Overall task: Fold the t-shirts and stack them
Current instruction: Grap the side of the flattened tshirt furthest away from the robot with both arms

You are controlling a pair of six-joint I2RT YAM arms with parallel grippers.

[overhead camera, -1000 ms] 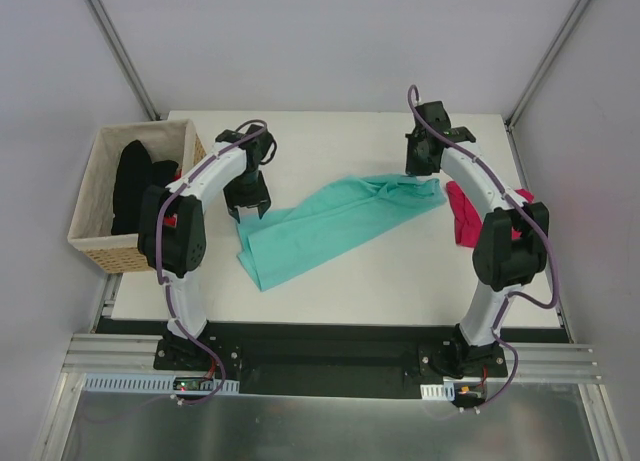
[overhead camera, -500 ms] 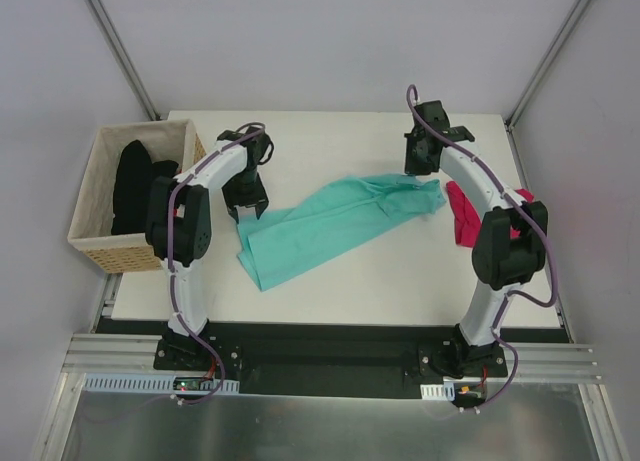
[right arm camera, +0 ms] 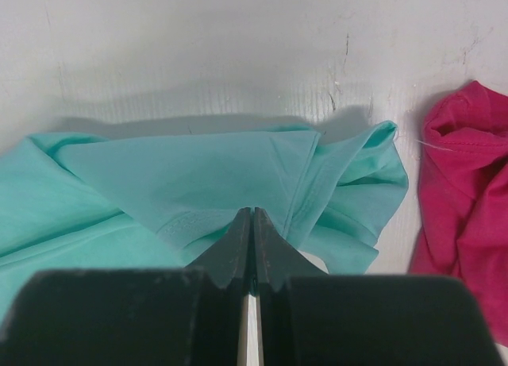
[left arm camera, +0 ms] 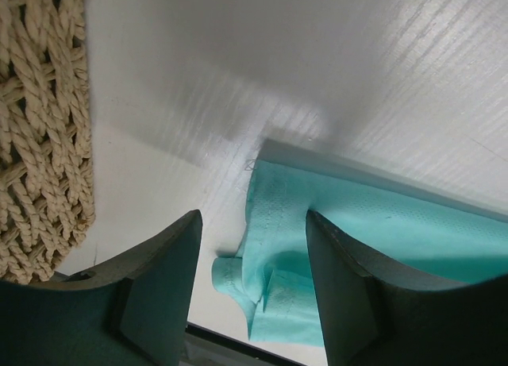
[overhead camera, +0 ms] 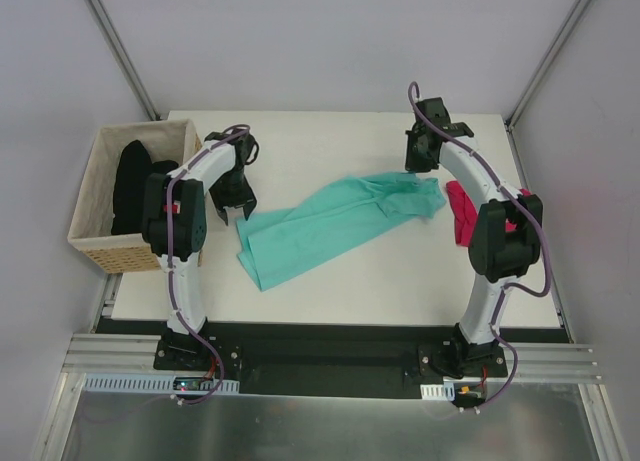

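At the left pincer [left arm camera: 252,223]: released, jaws parted wide, nothing between them, poised over the rumpled corner of the teal t-shirt [left arm camera: 373,223], close beside the woven basket [left arm camera: 44,120]. At the right pincer [right arm camera: 252,217]: clenched tight, tips pressed together above the shirt's opposite end, with a pinch of its cloth caught.

Judged as the spreading-out stage ahead of any fold: not yet flat, not yet folded. Next, probably, calls for dropping the left jaws onto that curled corner and closing on a single layer. Then for keeping the right closed on the far end, so as to draw the cloth taut and square.

Lying diagonally across the middle of the white surface [overhead camera: 400,281], narrowed into a long band, doubled over on itself, bunched and creased at the right end. Just beside that end, with a sliver of bare top between, a crumpled magenta t-shirt [overhead camera: 462,213]. Inside the basket, black t-shirts [overhead camera: 130,181] in a heap.
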